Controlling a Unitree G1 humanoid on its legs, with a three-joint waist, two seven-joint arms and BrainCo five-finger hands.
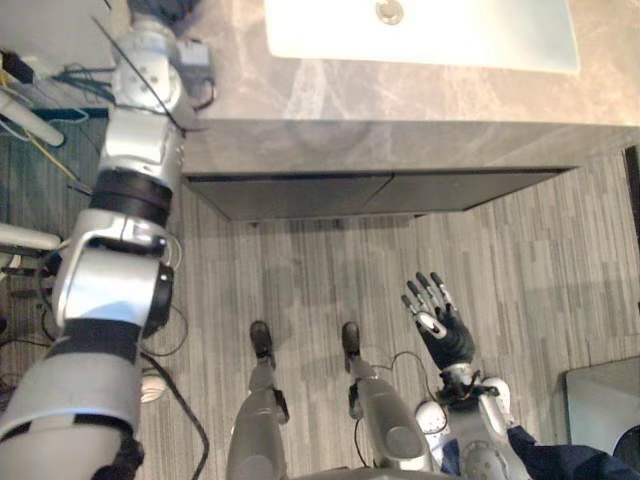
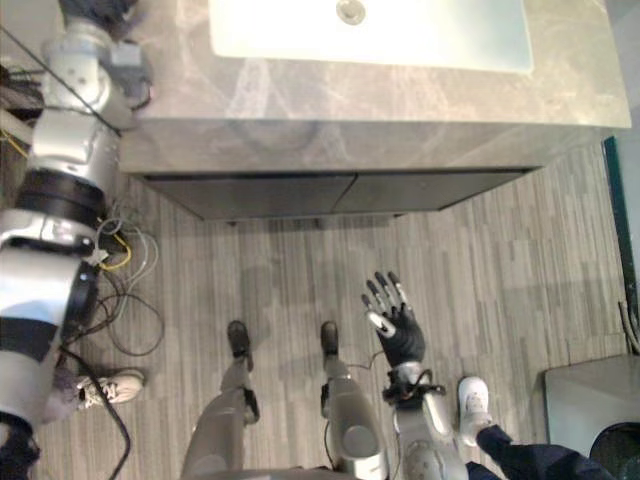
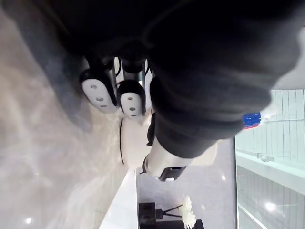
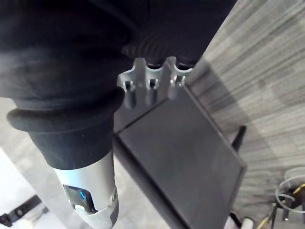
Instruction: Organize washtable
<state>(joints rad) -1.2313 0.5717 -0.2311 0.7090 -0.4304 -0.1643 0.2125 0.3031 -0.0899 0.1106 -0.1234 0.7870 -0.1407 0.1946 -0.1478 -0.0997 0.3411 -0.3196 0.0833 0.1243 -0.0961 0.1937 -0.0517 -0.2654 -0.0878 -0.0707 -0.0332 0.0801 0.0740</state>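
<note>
The grey marble washtable [image 1: 420, 95] runs across the far side, with a white sink basin [image 1: 420, 35] set into it. My left arm reaches up along the left side, and my left hand [image 1: 160, 8] sits over the counter's far left corner. In the left wrist view its fingers [image 3: 100, 90] are closed above the marble and hold a white cup. A dark holder with a white tuft [image 3: 167, 214] stands farther off. My right hand [image 1: 438, 322] hangs low over the floor, open, with its fingers straight.
A dark cabinet front [image 1: 380, 195] sits under the counter's edge. A grey box [image 2: 590, 410] stands on the striped floor at the lower right. A person's white shoe [image 2: 472, 405] and dark sleeve [image 2: 520, 455] are close to my right arm, and another shoe [image 2: 110, 385] is at the left.
</note>
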